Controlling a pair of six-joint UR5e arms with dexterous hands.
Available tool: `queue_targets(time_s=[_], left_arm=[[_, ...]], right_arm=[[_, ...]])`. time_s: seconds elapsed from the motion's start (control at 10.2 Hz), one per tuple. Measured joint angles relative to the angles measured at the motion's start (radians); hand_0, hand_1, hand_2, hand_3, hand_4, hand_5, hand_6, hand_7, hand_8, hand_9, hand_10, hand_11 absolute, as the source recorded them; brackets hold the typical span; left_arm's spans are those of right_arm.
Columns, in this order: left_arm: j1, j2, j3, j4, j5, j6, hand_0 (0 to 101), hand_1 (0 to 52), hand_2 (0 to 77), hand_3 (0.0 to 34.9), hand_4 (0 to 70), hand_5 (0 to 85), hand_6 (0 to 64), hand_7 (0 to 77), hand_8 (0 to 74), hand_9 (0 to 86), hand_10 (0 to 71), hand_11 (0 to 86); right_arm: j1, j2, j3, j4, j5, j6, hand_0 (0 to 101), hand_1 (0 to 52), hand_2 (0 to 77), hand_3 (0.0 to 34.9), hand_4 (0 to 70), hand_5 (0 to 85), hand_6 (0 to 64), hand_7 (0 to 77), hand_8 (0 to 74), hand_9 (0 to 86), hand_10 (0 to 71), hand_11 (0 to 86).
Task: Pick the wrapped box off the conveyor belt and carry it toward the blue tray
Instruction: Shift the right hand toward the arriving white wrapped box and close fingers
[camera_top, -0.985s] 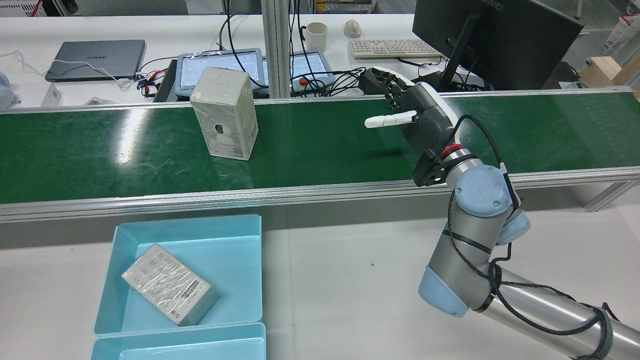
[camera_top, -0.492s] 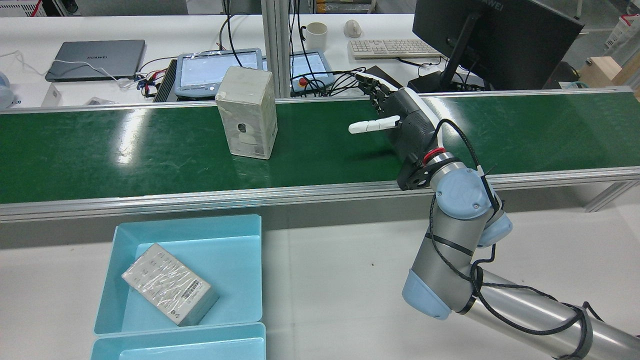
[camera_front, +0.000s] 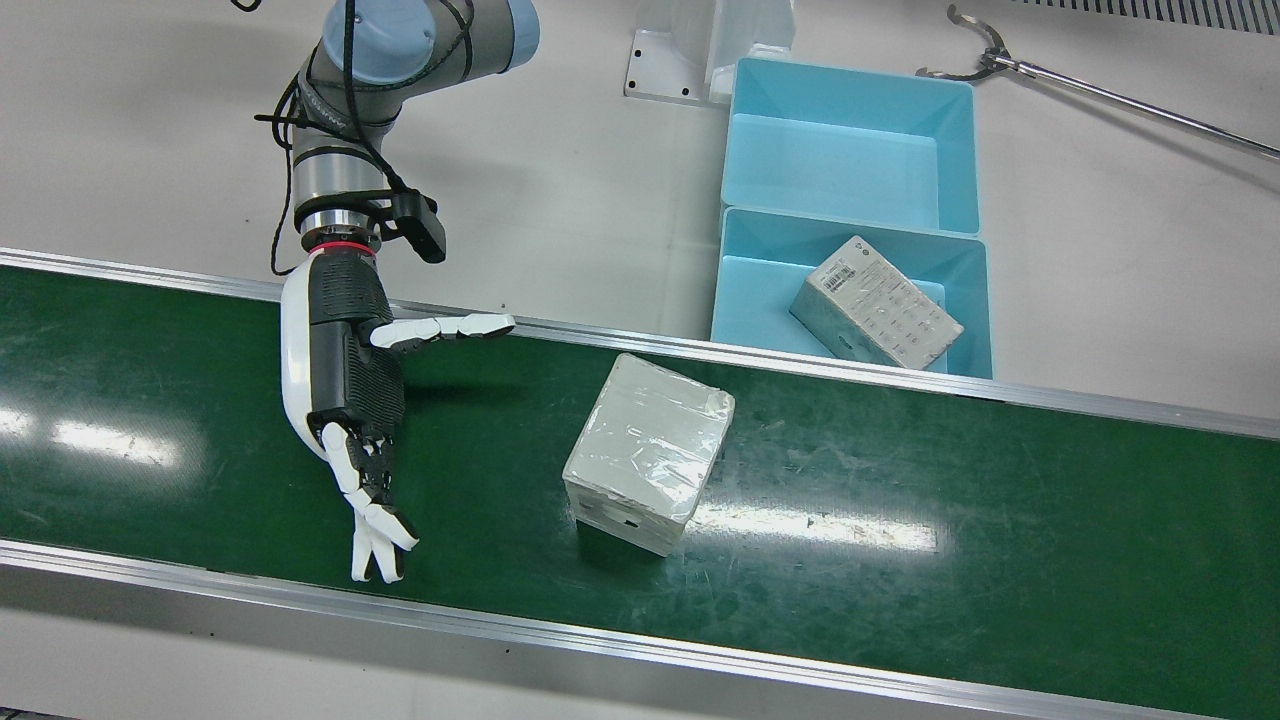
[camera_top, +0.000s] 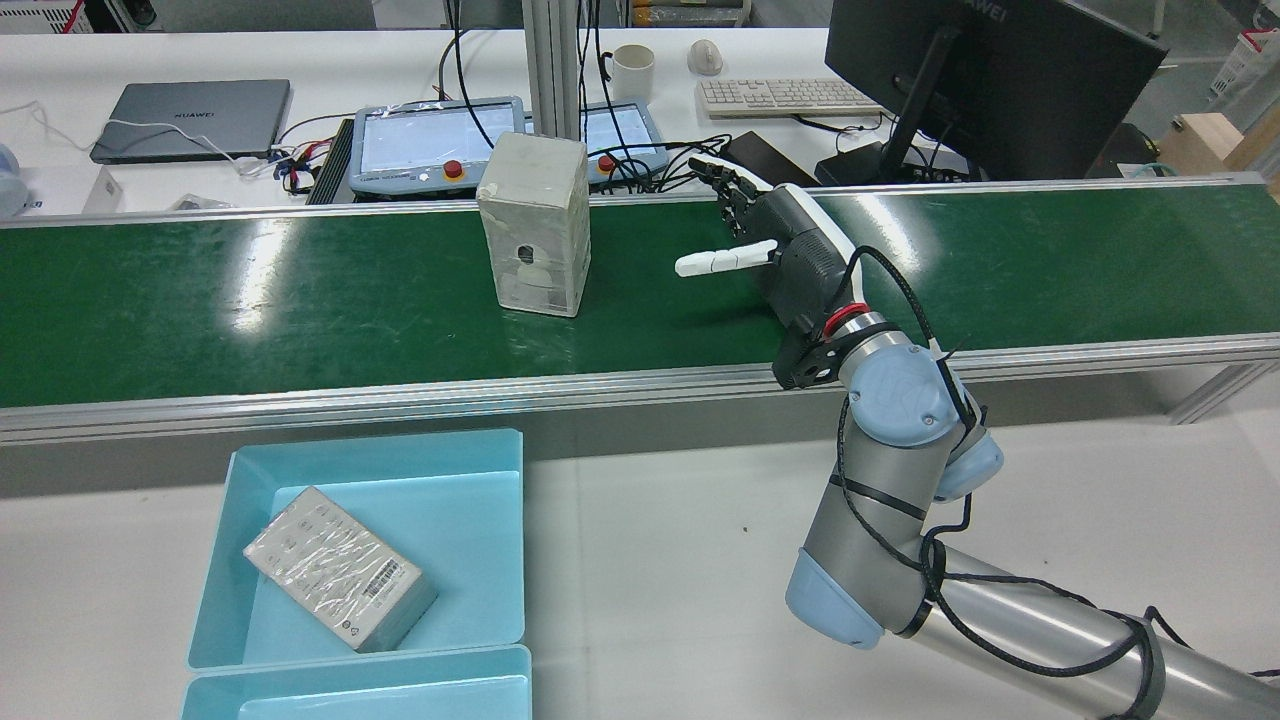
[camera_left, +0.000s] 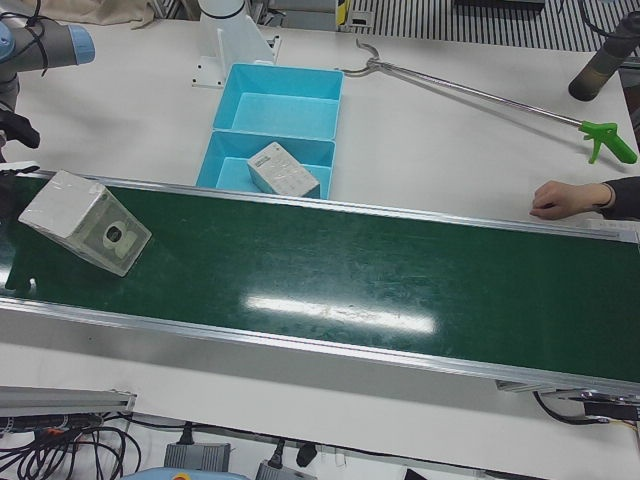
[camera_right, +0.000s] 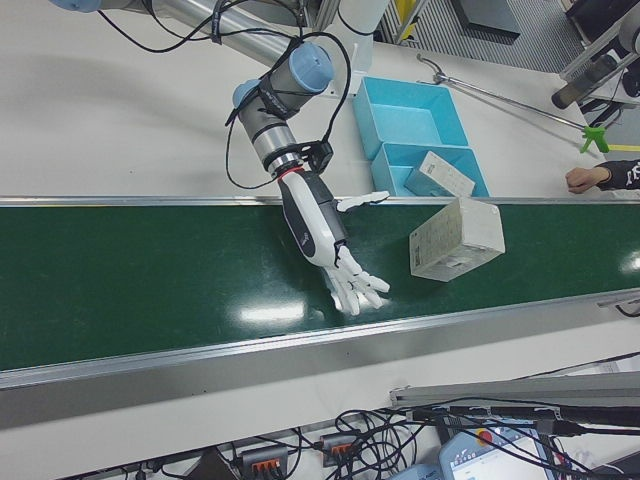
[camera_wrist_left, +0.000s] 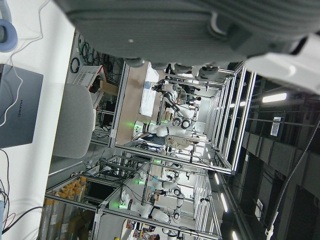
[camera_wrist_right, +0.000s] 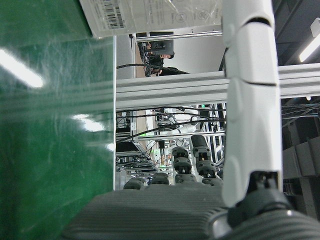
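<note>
The wrapped box (camera_front: 648, 450) stands upright on the green conveyor belt (camera_front: 900, 540), a pale block in clear film, also seen in the rear view (camera_top: 532, 225) and the side views (camera_left: 85, 222) (camera_right: 455, 238). My right hand (camera_front: 345, 400) (camera_top: 775, 245) (camera_right: 320, 235) hovers over the belt a short way from the box, open, its thumb (camera_wrist_right: 250, 100) stretched toward the box's edge (camera_wrist_right: 150, 15). The blue tray (camera_front: 760, 290) (camera_top: 450, 520) sits beside the belt and holds another wrapped box (camera_front: 875, 315). The palm, thumb and parts of the fingers of my left hand (camera_wrist_left: 175, 25) show; it holds nothing.
A second blue tray (camera_front: 850, 130) adjoins the first. A long grabber tool (camera_front: 1100, 95) lies on the white table. A person's hand (camera_left: 565, 198) rests at the belt's edge. Behind the belt are a monitor (camera_top: 980, 70), a keyboard (camera_top: 780, 97), a laptop (camera_top: 195, 115) and pendants.
The wrapped box has ridden the belt to the right in the rear view, closer to my right hand. That hand has shifted left toward the box, still open.
</note>
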Motion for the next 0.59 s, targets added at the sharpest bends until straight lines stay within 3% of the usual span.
queue_targets(time_s=[0.49,0.59], left_arm=[[0.0,0.0,0.0,0.0,0.0,0.0,0,0.0,0.5,0.0,0.0,1.1,0.5,0.5,0.5,0.5,0.5,0.5],[0.0,0.0,0.0,0.0,0.0,0.0,0,0.0,1.1,0.0,0.0,1.1,0.5,0.5,0.5,0.5,0.5,0.5]], right_arm=[[0.006,0.002,0.002,0.009,-0.018,0.001,49,14.7,3.3,0.0,6.5,14.2,1.6,0.5,0.0,1.1,0.0,1.6],[0.005,0.003,-0.007,0.01,-0.026,0.001,49,16.9,7.1,0.0,6.5,14.2,1.6,0.5,0.0,1.1,0.0,1.6]])
